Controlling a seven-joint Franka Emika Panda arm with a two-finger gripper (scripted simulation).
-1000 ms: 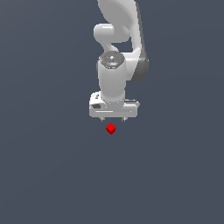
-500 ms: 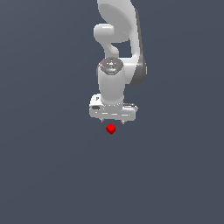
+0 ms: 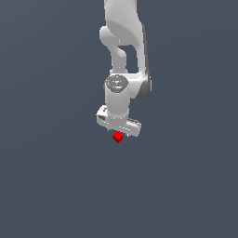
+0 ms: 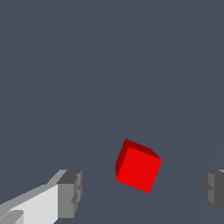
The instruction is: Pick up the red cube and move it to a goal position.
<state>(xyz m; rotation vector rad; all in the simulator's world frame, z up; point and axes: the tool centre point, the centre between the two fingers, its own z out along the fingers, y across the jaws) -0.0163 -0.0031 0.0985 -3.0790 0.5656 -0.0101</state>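
Arm: I've got the white Panda arm (image 3: 122, 56) hanging down from the top of the exterior view, wrist pointed at the floor.
Gripper: the gripper (image 3: 119, 134) sits low over the cube; on the wrist view (image 4: 141, 190) I see both fingers spread wide, one grey pad (image 4: 70, 193) on one side and the other pad (image 4: 213, 190) at the far edge of the frame.
Claw state: jaws apart, nothing between them gripped, clear gaps on both sides of the cube.
Red cube: the red cube (image 3: 117, 136) shows just under the gripper body in the exterior view; on the wrist view (image 4: 137, 166) it lies between the two pads, turned at an angle to them, touching neither.
Surface: plain dark grey floor (image 3: 56, 186) all round; I can't tell from here how high the fingertips are above it.
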